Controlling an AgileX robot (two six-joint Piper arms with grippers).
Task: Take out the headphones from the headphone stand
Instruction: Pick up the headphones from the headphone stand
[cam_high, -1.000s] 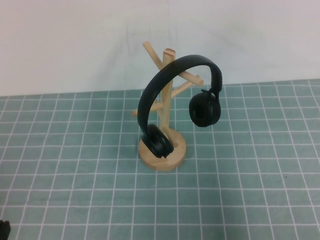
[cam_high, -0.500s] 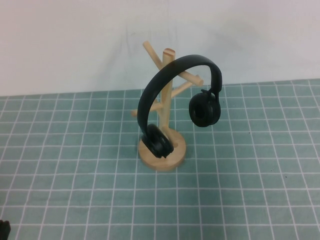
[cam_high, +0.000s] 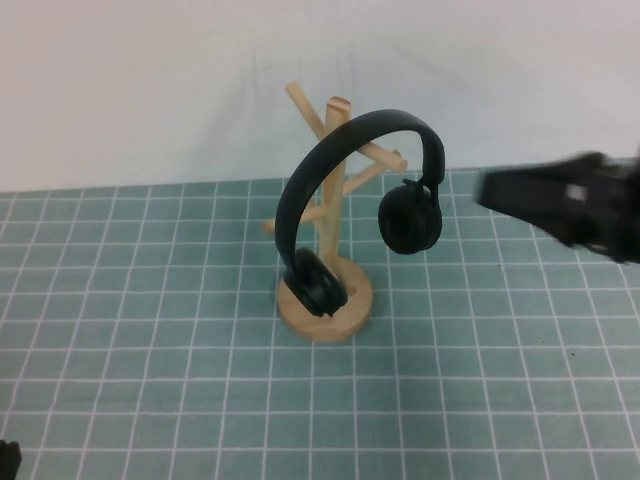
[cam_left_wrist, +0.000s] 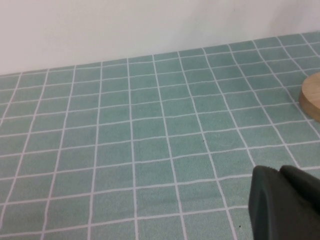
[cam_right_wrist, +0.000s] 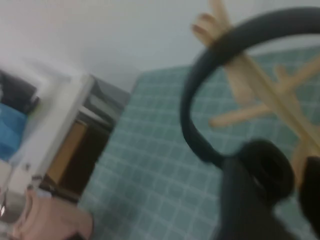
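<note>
The black headphones (cam_high: 410, 220) hang by their headband over the top of the light wooden headphone stand (cam_high: 352, 302) at the middle of the table. One ear cup hangs free on the right, and the other rests low by the round base. My right gripper (cam_high: 500, 192) comes in from the right at ear-cup height, a short way from that cup and blurred by motion. In the right wrist view its fingers (cam_right_wrist: 245, 200) stand apart, with the headphones' ear cup (cam_right_wrist: 267, 165) and the stand (cam_right_wrist: 260, 85) just beyond them. My left gripper (cam_high: 6, 458) sits at the near left corner, shut and empty (cam_left_wrist: 277, 172).
A green mat with a white grid (cam_high: 150, 330) covers the table, with a white wall behind. The stand's base edge (cam_left_wrist: 312, 95) shows in the left wrist view. Past the table's edge, the right wrist view shows shelving and clutter (cam_right_wrist: 65, 145).
My right gripper has come into the high view from the right, toward the right ear cup. Headphones, stand and left gripper have not moved.
</note>
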